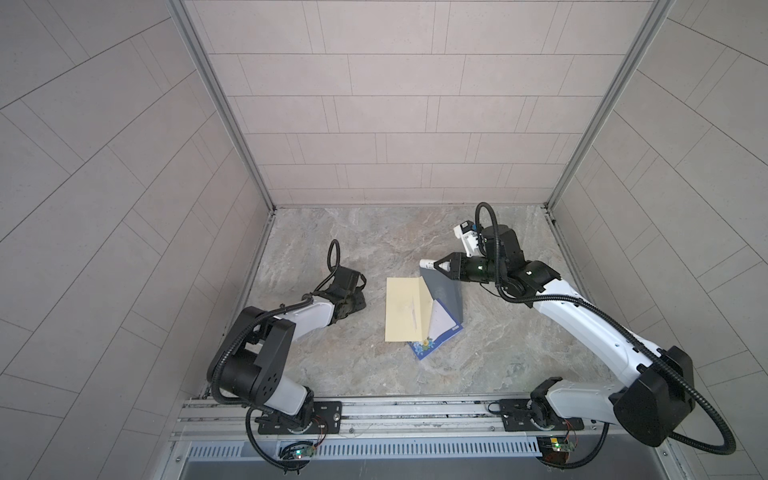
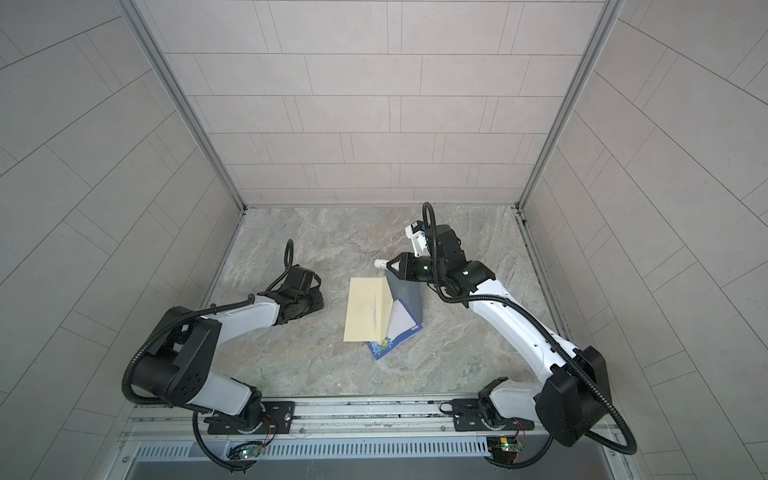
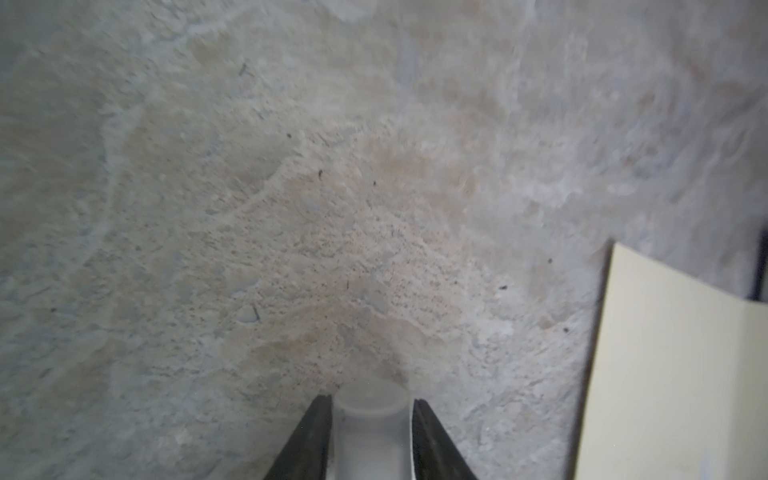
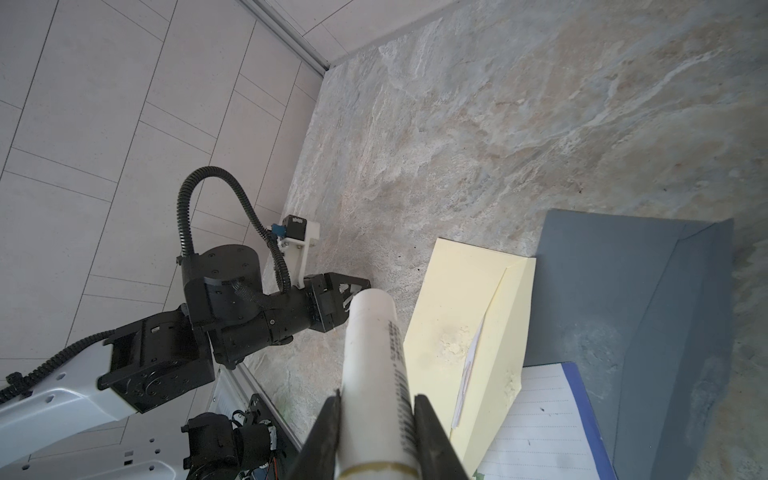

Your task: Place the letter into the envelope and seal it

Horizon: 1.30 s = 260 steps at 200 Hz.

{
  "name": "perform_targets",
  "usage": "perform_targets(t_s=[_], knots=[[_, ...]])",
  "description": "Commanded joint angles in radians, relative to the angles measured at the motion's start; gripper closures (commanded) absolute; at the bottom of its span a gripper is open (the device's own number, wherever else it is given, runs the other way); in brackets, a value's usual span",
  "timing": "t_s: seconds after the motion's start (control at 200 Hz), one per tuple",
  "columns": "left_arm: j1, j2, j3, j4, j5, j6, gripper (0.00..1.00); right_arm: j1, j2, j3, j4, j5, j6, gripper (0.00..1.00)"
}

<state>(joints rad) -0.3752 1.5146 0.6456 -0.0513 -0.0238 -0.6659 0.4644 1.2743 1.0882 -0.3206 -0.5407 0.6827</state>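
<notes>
A yellow envelope (image 1: 405, 309) (image 2: 368, 309) lies mid-table, its flap (image 1: 446, 297) (image 4: 623, 291) folded open to the right. The letter (image 1: 440, 328) (image 4: 536, 424), lined white paper with a blue border, pokes out from the envelope's near right corner. Above a grey envelope's far corner my right gripper (image 1: 437, 265) (image 4: 377, 399) is shut on a white glue stick (image 1: 427, 263) (image 4: 374, 353). To the left of the envelope my left gripper (image 1: 359, 301) (image 3: 372, 401) sits low over the table, its fingers hugging a translucent cap (image 3: 370, 405). The envelope's edge (image 3: 665, 353) shows beside it.
The marble-pattern tabletop (image 1: 374, 232) is boxed in by tiled walls at the back (image 1: 395, 124) and on both sides. An aluminium rail (image 1: 415, 409) with both arm bases runs along the front edge. Dried glue marks spot the envelope's face (image 4: 451, 338).
</notes>
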Motion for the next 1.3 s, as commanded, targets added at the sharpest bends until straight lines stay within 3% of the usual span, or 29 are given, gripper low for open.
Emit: perform_targets(t_s=[0.0, 0.245, 0.5, 0.675, 0.786, 0.931, 1.016, 1.146, 1.296], knots=[[-0.015, 0.007, 0.018, -0.073, -0.017, 0.013, 0.56, 0.005, -0.015, -0.004, -0.008, 0.011, -0.017, 1.00], [-0.021, -0.024, 0.047, -0.106, 0.016, 0.035, 0.47, 0.004, -0.016, -0.006, -0.008, 0.015, -0.018, 1.00], [-0.021, -0.042, 0.078, -0.123, 0.045, 0.035, 0.45, 0.005, -0.017, -0.007, -0.011, 0.013, -0.023, 1.00], [-0.022, -0.058, 0.116, -0.147, 0.078, 0.063, 0.35, 0.005, -0.018, -0.005, -0.020, 0.016, -0.028, 1.00], [-0.022, -0.110, 0.165, -0.203, 0.104, 0.106, 0.33, 0.005, -0.022, 0.002, -0.032, 0.016, -0.037, 1.00], [-0.021, -0.188, 0.241, -0.223, 0.251, 0.148, 0.30, 0.005, -0.014, 0.003, -0.032, 0.003, -0.045, 1.00], [-0.021, -0.210, 0.262, -0.143, 0.403, 0.123, 0.20, 0.005, -0.011, -0.005, -0.005, -0.009, -0.033, 1.00], [-0.021, -0.196, 0.277, 0.042, 0.614, -0.035, 0.11, 0.005, -0.012, -0.032, 0.105, -0.028, 0.023, 1.00], [-0.022, -0.176, 0.259, 0.255, 0.696, -0.236, 0.06, 0.006, -0.012, -0.068, 0.293, -0.037, 0.124, 1.00]])
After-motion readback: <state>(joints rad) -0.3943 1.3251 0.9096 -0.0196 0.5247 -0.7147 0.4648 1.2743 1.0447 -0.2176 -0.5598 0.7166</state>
